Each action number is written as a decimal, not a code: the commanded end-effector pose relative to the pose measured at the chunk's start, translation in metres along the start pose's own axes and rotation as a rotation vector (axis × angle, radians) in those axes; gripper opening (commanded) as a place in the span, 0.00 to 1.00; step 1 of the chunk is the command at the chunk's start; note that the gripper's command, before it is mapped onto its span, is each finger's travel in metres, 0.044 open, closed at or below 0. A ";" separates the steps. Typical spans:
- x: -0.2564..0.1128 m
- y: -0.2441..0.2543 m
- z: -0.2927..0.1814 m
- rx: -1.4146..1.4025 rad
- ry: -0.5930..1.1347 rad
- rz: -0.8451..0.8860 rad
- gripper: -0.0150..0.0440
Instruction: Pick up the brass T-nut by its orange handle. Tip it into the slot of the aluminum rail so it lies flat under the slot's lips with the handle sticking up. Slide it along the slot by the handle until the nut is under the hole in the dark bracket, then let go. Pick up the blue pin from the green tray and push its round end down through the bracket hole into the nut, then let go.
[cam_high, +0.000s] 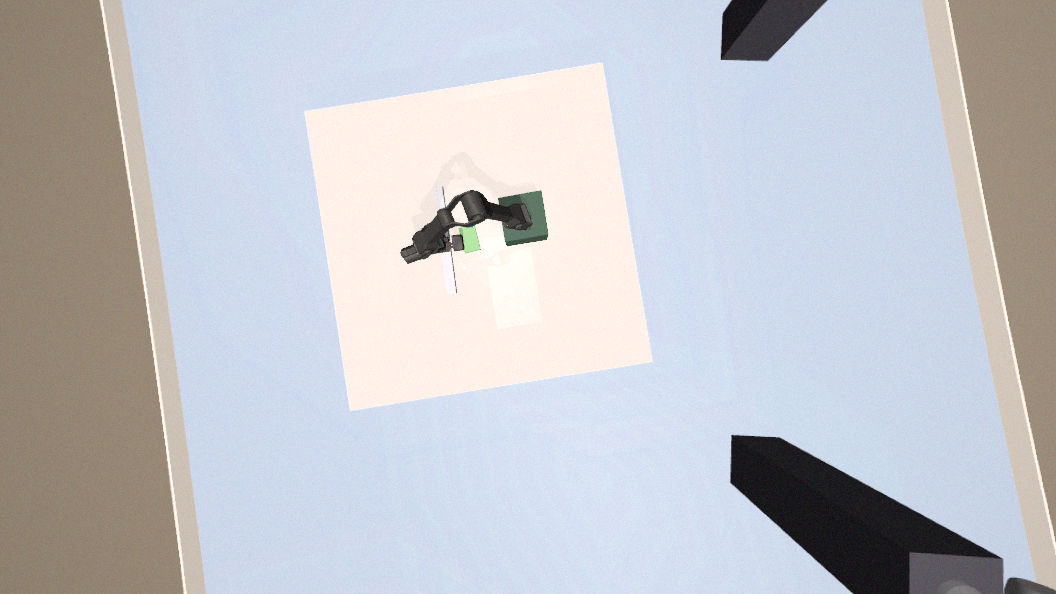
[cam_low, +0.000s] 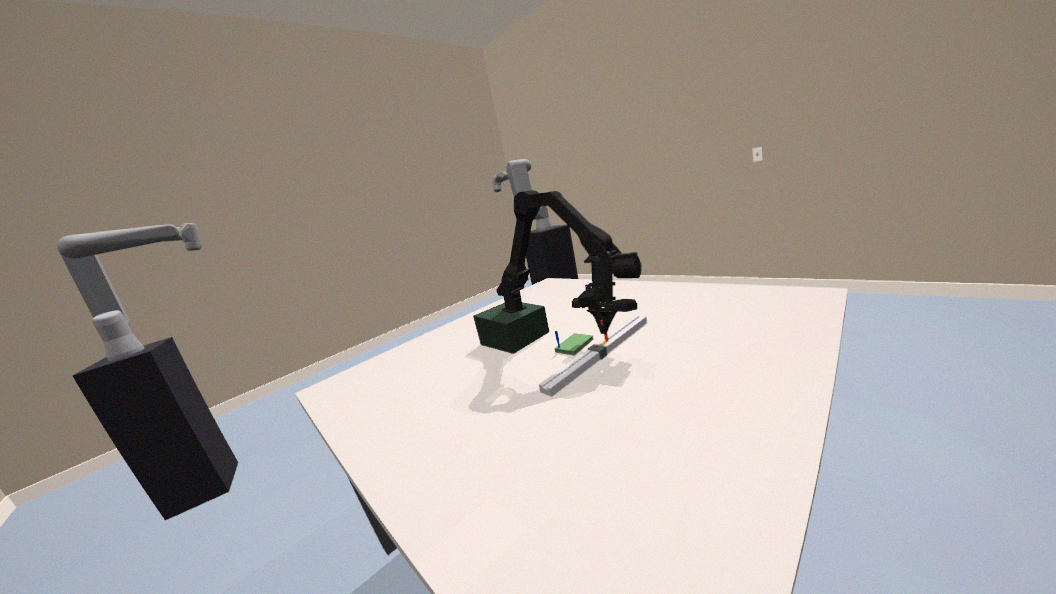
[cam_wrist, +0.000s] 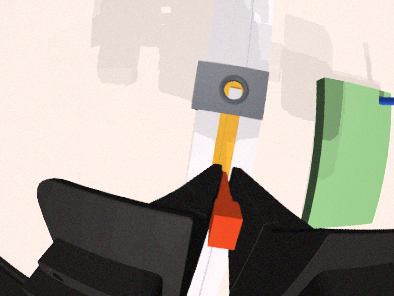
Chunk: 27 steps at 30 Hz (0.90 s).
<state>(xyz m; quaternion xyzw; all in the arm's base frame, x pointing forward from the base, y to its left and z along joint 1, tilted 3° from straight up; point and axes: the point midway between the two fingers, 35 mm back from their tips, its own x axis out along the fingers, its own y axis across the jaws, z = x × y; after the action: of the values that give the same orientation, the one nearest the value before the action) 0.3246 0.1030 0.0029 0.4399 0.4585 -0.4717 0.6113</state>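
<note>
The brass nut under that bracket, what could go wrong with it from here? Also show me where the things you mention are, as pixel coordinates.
The nut (cam_wrist: 226, 142) shows through the hole of the bracket (cam_wrist: 206, 89) (cam_low: 597, 350), but its square opening looks slightly off-centre, so the pin (cam_wrist: 387, 101) (cam_low: 557, 339) might catch on brass. The gripper (cam_wrist: 225, 173) (cam_low: 605, 332) is clamped on the orange handle (cam_wrist: 225, 232); releasing it could nudge the nut.

Two gray arms (cam_low: 121, 240) (cam_low: 519, 177) stand on dark blocks (cam_low: 158, 428) (cam_low: 552, 252) beyond the table (cam_low: 664, 443) (cam_high: 398, 354). A small white wall plate (cam_low: 756, 154) sits on the brown wall (cam_low: 886, 88) above the blue floor (cam_low: 945, 413) (cam_high: 834, 295).
</note>
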 end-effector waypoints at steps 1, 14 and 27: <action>0.000 0.000 0.002 -0.003 -0.001 0.002 0.00; 0.000 0.000 0.001 0.001 0.000 0.000 0.09; 0.000 0.000 0.001 0.001 0.000 0.000 0.50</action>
<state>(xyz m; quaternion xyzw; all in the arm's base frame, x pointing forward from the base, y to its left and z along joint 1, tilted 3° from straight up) 0.3248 0.1023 0.0028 0.4401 0.4584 -0.4718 0.6112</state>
